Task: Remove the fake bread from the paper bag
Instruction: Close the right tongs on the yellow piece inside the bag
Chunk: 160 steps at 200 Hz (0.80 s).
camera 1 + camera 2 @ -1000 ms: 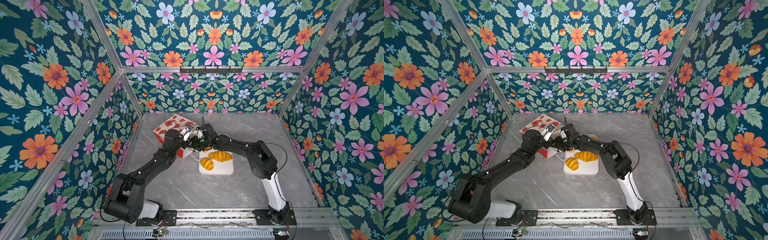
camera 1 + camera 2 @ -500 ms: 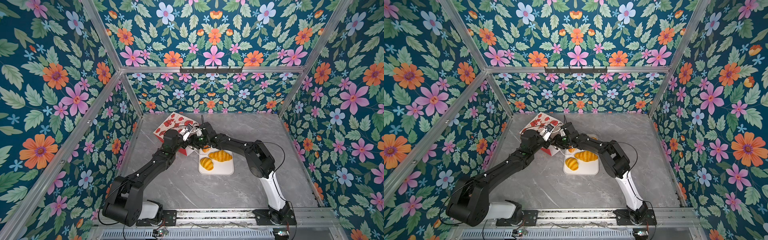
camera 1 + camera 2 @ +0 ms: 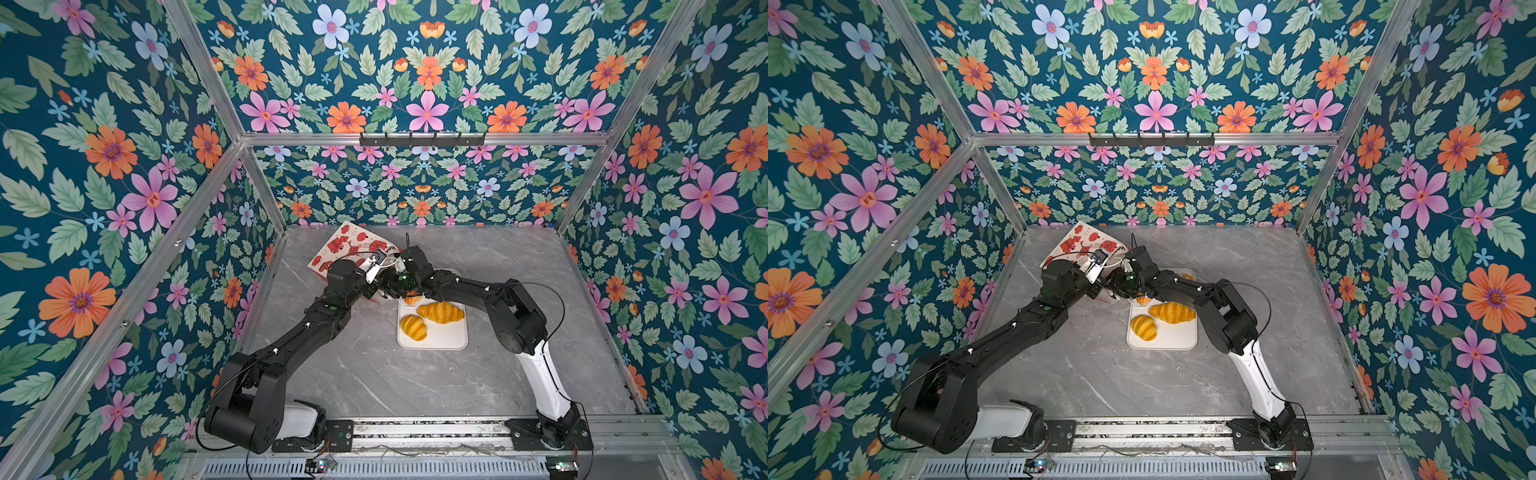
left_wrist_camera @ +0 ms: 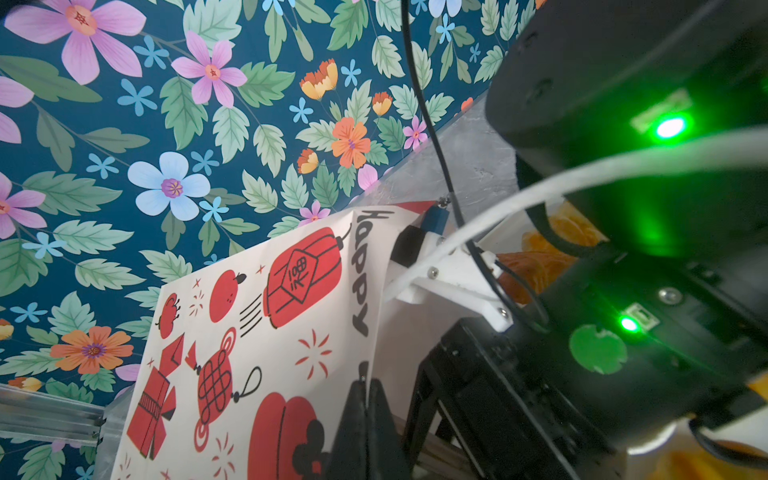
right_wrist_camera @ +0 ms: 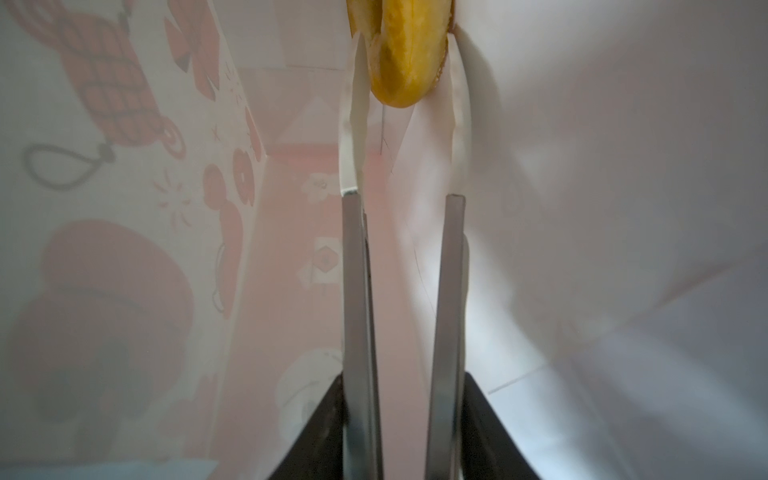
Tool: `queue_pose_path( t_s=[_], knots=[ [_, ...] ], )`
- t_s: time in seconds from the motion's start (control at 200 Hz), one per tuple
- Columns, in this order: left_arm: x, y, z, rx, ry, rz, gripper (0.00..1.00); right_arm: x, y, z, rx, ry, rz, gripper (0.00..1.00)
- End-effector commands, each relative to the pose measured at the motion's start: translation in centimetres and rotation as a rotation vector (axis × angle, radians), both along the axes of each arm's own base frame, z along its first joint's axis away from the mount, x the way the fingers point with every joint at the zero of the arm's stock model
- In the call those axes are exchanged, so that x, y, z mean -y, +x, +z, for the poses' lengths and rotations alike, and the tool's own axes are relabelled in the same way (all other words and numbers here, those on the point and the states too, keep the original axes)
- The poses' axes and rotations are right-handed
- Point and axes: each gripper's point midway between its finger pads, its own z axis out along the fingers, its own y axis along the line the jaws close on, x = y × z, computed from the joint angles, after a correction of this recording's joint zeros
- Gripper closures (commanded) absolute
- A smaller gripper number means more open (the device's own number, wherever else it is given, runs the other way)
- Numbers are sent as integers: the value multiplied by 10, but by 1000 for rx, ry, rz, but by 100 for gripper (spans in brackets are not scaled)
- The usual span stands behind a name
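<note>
The right gripper, deep inside the paper bag, is still part open at only the rounded end of one golden piece of fake bread, so the glossy pastry could slip free or catch on the white lining on the way out. The left gripper is pinched shut on the bag's rim; a hard pull might tear the paper or drag the bag onto the pastries on the nearby white tray.

Grey marbled table, white tray near middle
</note>
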Motion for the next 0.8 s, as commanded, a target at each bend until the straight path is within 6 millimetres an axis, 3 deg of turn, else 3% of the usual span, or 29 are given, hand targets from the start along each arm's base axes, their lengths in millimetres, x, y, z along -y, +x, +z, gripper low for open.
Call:
queue_pose_path(
  t_s=[0.0,0.33,0.795],
  knots=[
    [6,-2,5,10,-23,-23,100,-3,11,17,56,57,-40,60],
    [7,-2,3,4,-24,-29,100,-3,19,17,72,43,-52,60],
    [6,-1,2,4,-15,-21,100,3,20,13,92,7,-67,79]
  ],
)
